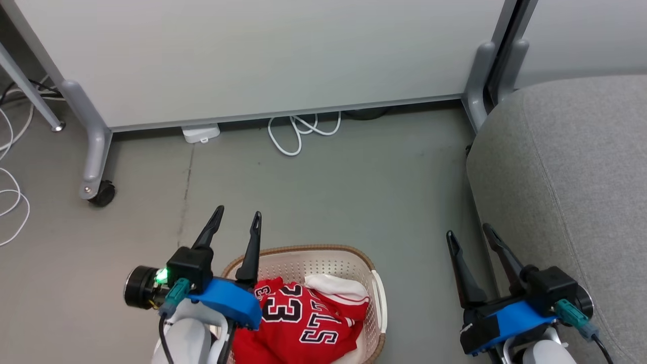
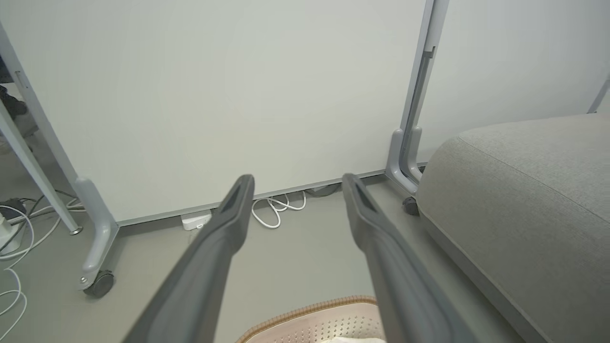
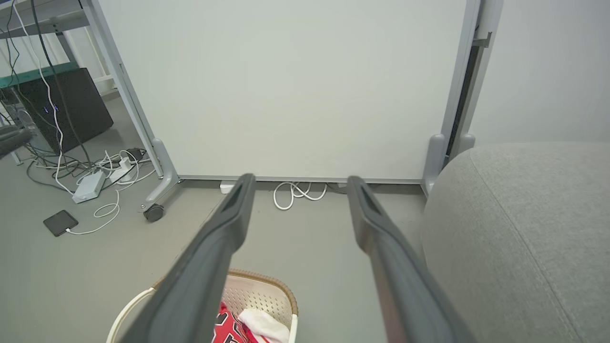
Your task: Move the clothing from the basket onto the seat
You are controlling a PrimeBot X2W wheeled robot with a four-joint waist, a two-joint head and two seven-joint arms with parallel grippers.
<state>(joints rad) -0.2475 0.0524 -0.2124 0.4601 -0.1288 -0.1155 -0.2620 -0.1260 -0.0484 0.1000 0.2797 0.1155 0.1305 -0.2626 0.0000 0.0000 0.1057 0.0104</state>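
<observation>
The red clothing (image 1: pixel 298 316) with its "33" and white trim lies bunched in the cream basket (image 1: pixel 323 258), which stands on the floor at the head view's bottom centre; a corner of it (image 3: pixel 231 326) shows in the right wrist view. My left gripper (image 1: pixel 237 218) is open over the basket's left rim, with nothing between its fingers. My right gripper (image 1: pixel 470 233) is open too, between the basket and the grey seat (image 1: pixel 571 172), which takes up the right side. The basket rim (image 2: pixel 310 312) and the seat (image 2: pixel 524 200) also show in the left wrist view.
A white partition panel (image 1: pixel 252 55) on grey castor legs (image 1: pixel 93 151) closes off the far side. White cables (image 1: pixel 298 131) and a small white box (image 1: pixel 201 133) lie at its foot. More cables and a dark phone (image 3: pixel 60 222) lie on the floor to the left.
</observation>
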